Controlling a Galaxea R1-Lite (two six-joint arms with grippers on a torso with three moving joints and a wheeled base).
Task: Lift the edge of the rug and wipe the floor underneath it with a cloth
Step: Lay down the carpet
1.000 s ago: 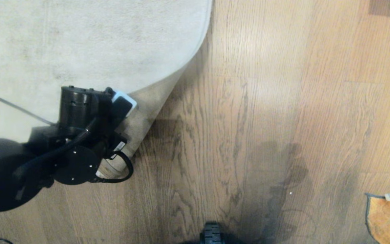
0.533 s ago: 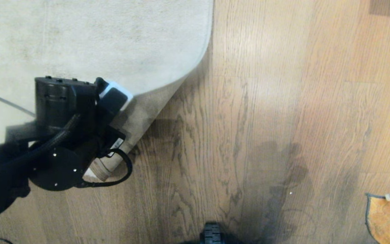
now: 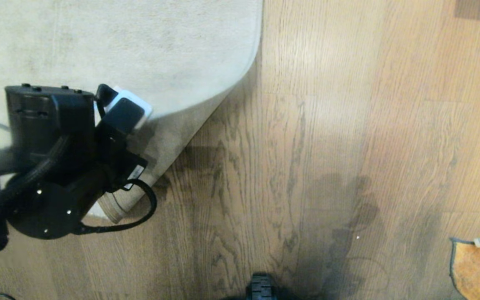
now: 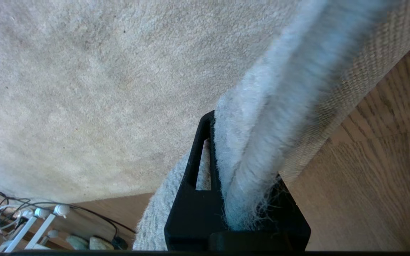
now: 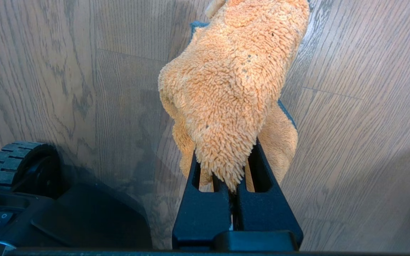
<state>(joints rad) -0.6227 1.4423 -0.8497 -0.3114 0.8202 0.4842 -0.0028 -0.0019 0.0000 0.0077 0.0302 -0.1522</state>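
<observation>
The left gripper is clamped on the rug edge, with the pale pile squeezed between its black fingers and the beige woven backing facing the wood. In the head view the left arm sits at the left side, and the corner of the rug it holds is folded up and over, so the backing shows as a tan strip running from the gripper toward the rug's straight right border. A shadow lies on the floor just beside the lifted fold. The rest of the rug lies flat, filling the upper left of the head view.

The right gripper is closed on the cloth, pinching one fuzzy orange end between its fingers while the rest of the cloth hangs ahead of it over the floor. In the head view part of the cloth, with grey trim and a small white tag, shows at the lower right corner, well apart from the lifted rug corner. A ribbed black wheel of the base shows at the bottom middle.
</observation>
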